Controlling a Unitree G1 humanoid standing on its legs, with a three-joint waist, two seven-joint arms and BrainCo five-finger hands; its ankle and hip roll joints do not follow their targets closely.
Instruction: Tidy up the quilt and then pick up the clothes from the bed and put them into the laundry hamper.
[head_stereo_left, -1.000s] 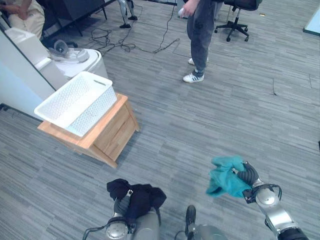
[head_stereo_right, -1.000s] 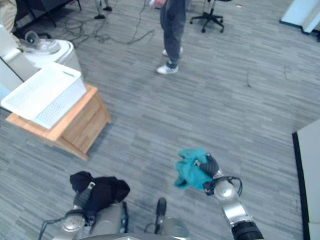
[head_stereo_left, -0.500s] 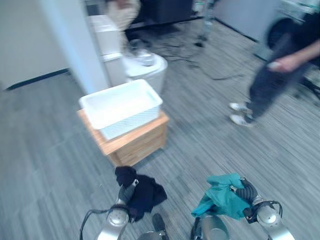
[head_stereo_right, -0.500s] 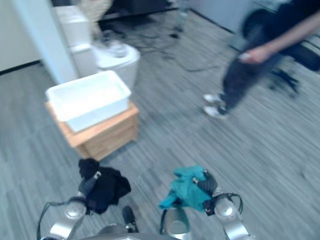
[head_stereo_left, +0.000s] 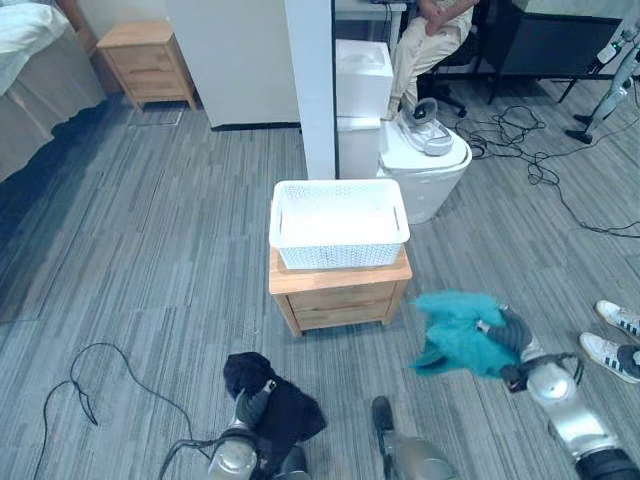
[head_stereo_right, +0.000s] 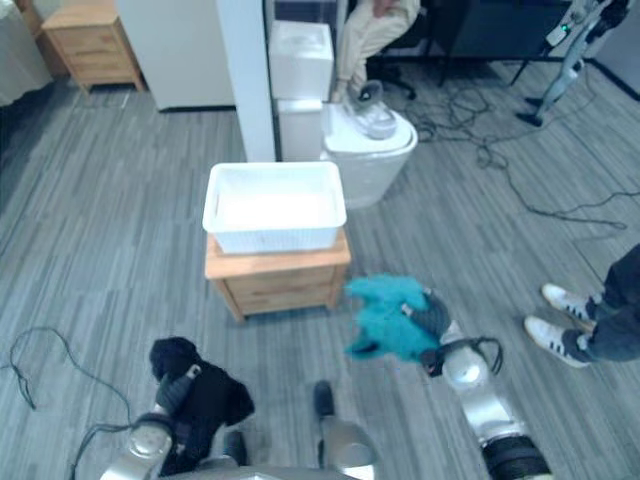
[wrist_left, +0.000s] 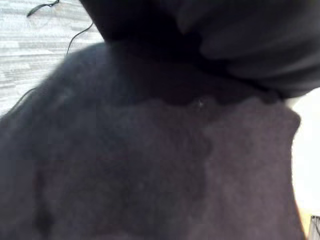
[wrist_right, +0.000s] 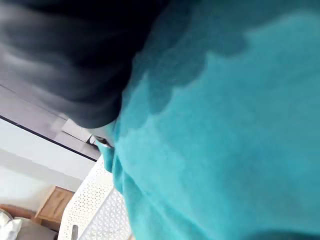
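Observation:
A white perforated laundry hamper (head_stereo_left: 338, 222) sits on a low wooden cabinet (head_stereo_left: 340, 297) straight ahead. My left hand (head_stereo_left: 254, 401) is at the lower left, shut on a bunched black garment (head_stereo_left: 282, 411), which drapes over its wrist view (wrist_left: 150, 165). My right hand (head_stereo_left: 510, 331) is at the lower right, beside the cabinet, shut on a crumpled teal garment (head_stereo_left: 458, 333). That teal garment (wrist_right: 235, 140) covers most of the right wrist view, with a hamper corner (wrist_right: 95, 215) showing past it. A bed corner (head_stereo_left: 40, 60) lies far left.
Behind the hamper stand a white pillar (head_stereo_left: 310, 80), a white box unit (head_stereo_left: 360, 95) and a round white device (head_stereo_left: 425, 165). A person sits on a chair (head_stereo_left: 425, 35). Another person's shoes (head_stereo_left: 612, 335) are at the right. Cables (head_stereo_left: 520, 130) trail on the floor; a nightstand (head_stereo_left: 150, 62) is at the back left.
The whole view has swung left, so the hamper and cabinet now sit centred ahead. Both hands still hold their garments at the bottom of the view.

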